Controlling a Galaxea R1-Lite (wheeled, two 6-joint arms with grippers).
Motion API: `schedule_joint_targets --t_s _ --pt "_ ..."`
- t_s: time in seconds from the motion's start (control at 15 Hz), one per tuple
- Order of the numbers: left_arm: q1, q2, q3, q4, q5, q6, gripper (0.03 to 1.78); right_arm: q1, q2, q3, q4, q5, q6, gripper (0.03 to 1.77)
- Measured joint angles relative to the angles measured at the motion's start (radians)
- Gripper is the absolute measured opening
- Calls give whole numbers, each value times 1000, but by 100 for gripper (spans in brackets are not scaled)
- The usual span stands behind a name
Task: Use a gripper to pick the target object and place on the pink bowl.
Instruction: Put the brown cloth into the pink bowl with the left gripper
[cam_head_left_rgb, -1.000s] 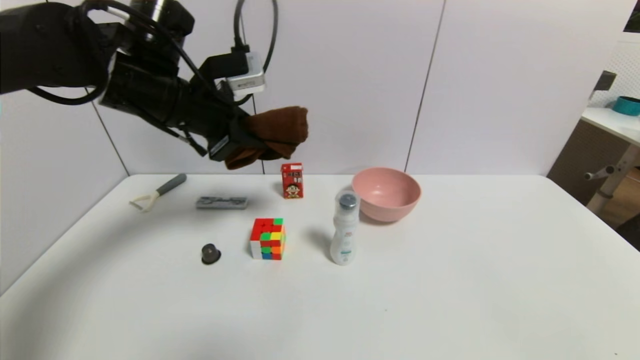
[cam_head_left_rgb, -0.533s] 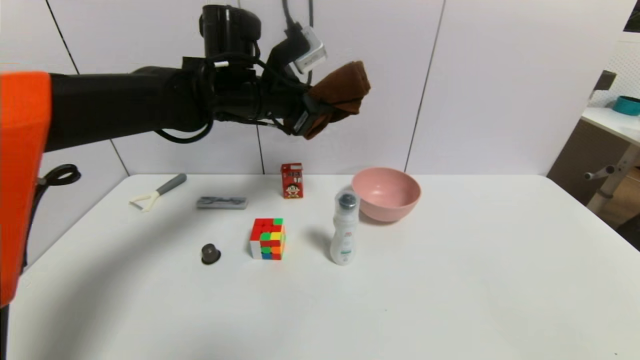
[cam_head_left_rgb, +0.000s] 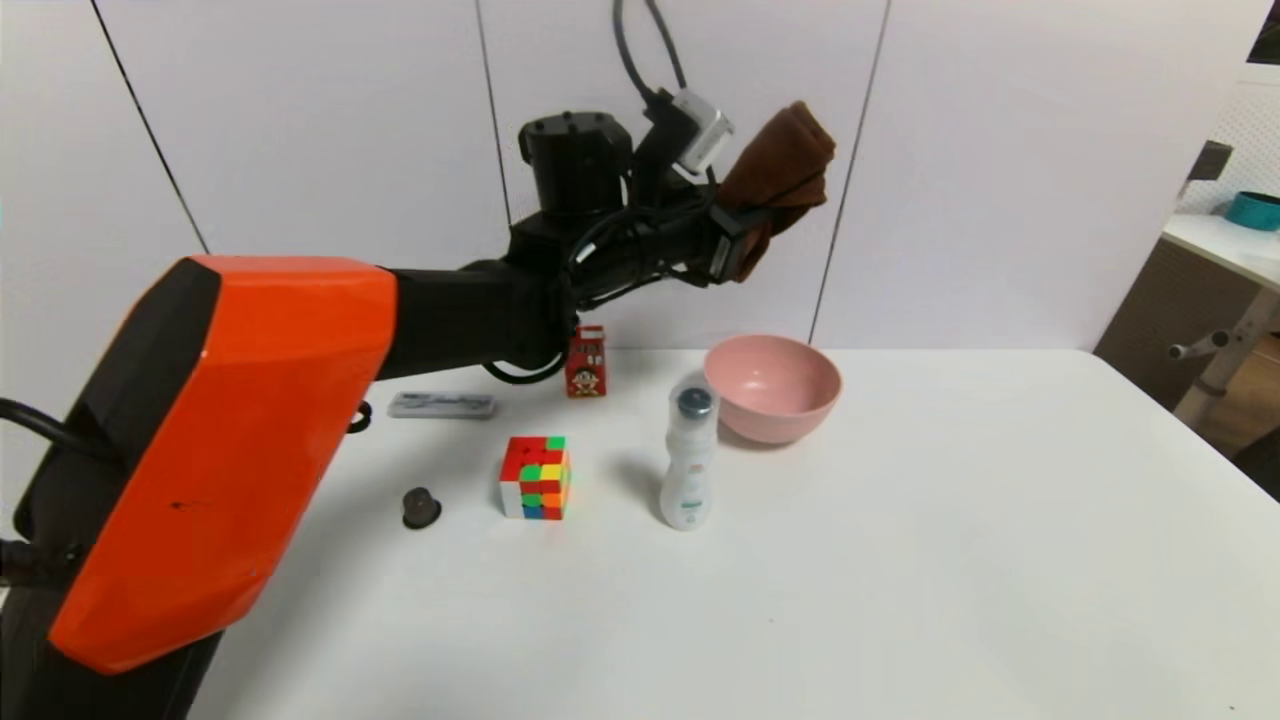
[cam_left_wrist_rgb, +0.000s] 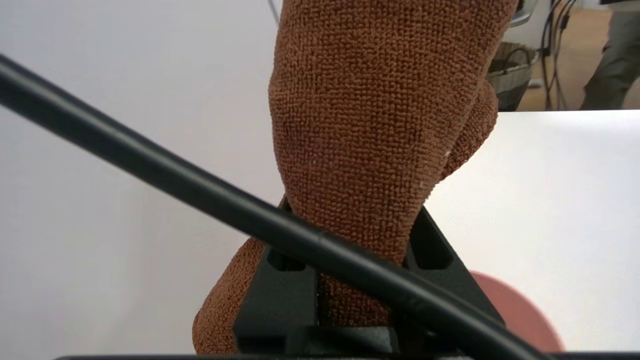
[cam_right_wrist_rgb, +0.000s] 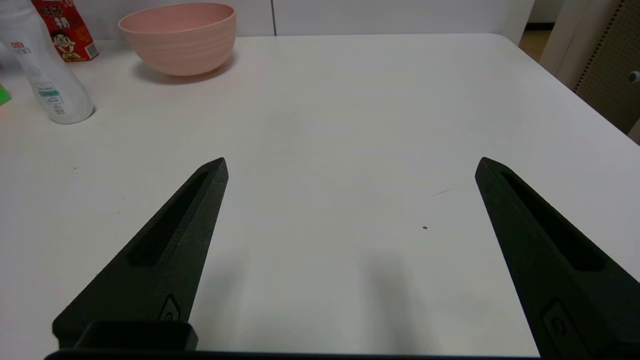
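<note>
**A:** So how's that brown towel (cam_head_left_rgb: 780, 170) gonna handle? It's up in the air right now, pinched in the left hand (cam_head_left_rgb: 745, 235), above the table (cam_head_left_rgb: 950, 520) and roughly over the back rim of the pink bowl (cam_head_left_rgb: 772, 388).

**B:** Soft and light, I'd say. Thick fuzzy cloth, nothing fragile, and not slippery either since the loops give the jaws plenty to bite on. The catch is it's floppy, so it sags wherever it isn't held. The wrist view shows the jaws clamped tight on a bunched fold near one end (cam_left_wrist_rgb: 345, 300), which looks like the right spot: grab a thick wad, not a single edge.

**A:** Which way is it pointing?

**B:** Long axis runs out from the jaws and tilts upward, along the back wall and mostly to the robot's right. The free end sticks up past the jaws, with a shorter flap hanging below.

**A:** Will it fit the bowl?

**B:** It looks about as wide as the bowl, so my guess is it drapes over the rim rather than dropping neatly inside. A tall white bottle (cam_head_left_rgb: 688, 465) is just beside the bowl, worth staying clear of.

**A:** Other arm?

**B:** Right hand (cam_right_wrist_rgb: 350, 200) is parked low over the near right of the table, jaws spread wide, holding nothing.
</note>
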Motion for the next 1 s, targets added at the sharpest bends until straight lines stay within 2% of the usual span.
schedule_joint_targets --t_s 0.27,1.0 --pt "-33 62 -1 -13 1 -27 42 0 0 0 0 0 0 171" --pt "-37 127 -10 -12 0 -30 42 0 0 0 0 0 0 171"
